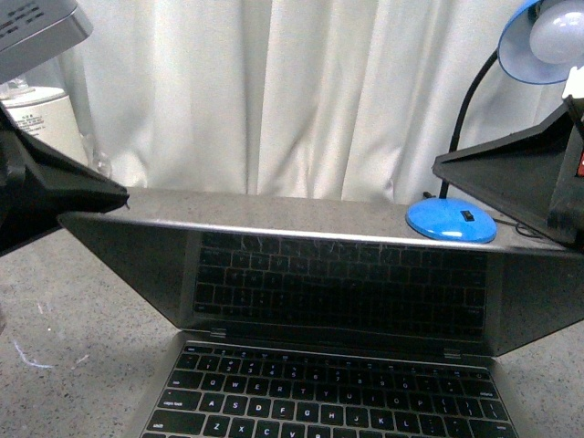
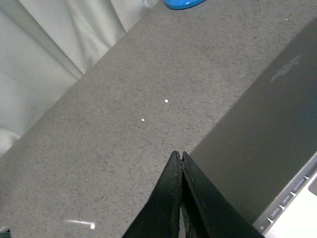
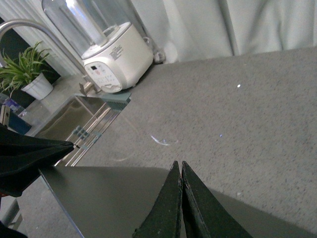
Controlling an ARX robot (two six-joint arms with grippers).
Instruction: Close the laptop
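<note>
The grey laptop (image 1: 301,301) sits at the table's front with its lid tilted well forward over the black keys (image 1: 319,401); the dark screen mirrors the keyboard. My left gripper (image 1: 119,196) is shut, its tip at the lid's upper left corner. My right gripper (image 1: 438,164) is shut, above the lid's right part. In the left wrist view the shut gripper (image 2: 178,154) points past the grey lid back (image 2: 267,144). In the right wrist view the shut gripper (image 3: 178,163) hangs over the lid's grey back (image 3: 109,198), with the left gripper's tip (image 3: 69,145) at the lid's far corner.
A blue lamp base (image 1: 451,220) stands just behind the lid at right, its blue shade (image 1: 538,36) above. A white appliance (image 1: 36,119) stands back left, also in the right wrist view (image 3: 116,62), beside a sink (image 3: 74,124). White curtains (image 1: 274,91) hang behind the speckled counter (image 2: 124,124).
</note>
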